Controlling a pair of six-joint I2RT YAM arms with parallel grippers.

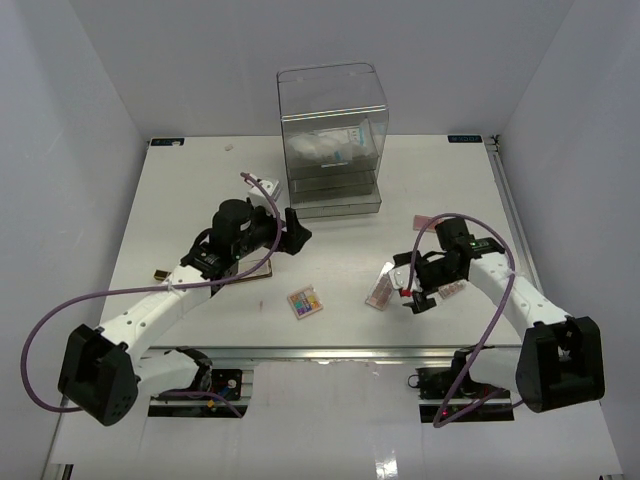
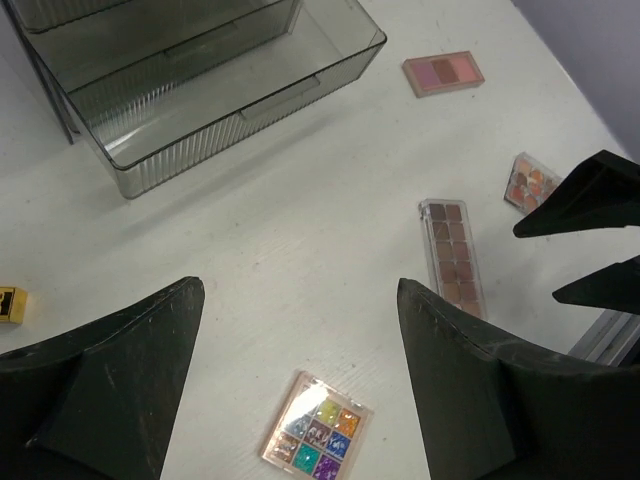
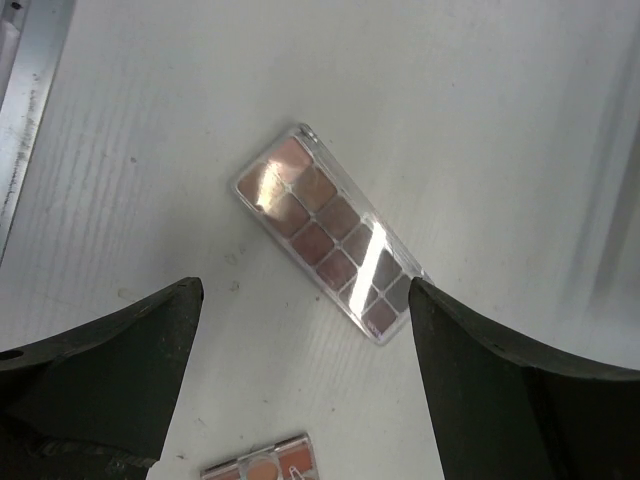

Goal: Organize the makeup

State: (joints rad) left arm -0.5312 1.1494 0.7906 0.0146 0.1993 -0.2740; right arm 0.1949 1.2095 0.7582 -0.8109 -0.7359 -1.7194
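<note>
Both grippers stand wide open and empty above the white table point(image 1: 190, 190). A long brown eyeshadow palette point(image 3: 325, 245) lies slantwise on the table beneath the right gripper point(image 3: 305, 290), framed by its fingers and ungripped. The left gripper point(image 2: 300, 290) hovers near the clear drawer box point(image 2: 200, 90), with a multicoloured palette point(image 2: 318, 438) lying on the table near it. Another palette point(image 3: 262, 466) is cut off at the frame's bottom edge. The box's white contents point(image 1: 325, 148) blur behind plastic.

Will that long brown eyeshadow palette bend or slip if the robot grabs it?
The long palette looks like hard clear plastic, so it probably stays stiff. Its shiny surface may be slippery to grip. Lying flat and thin on the table, it would likely slide when pushed, not roll.
</note>
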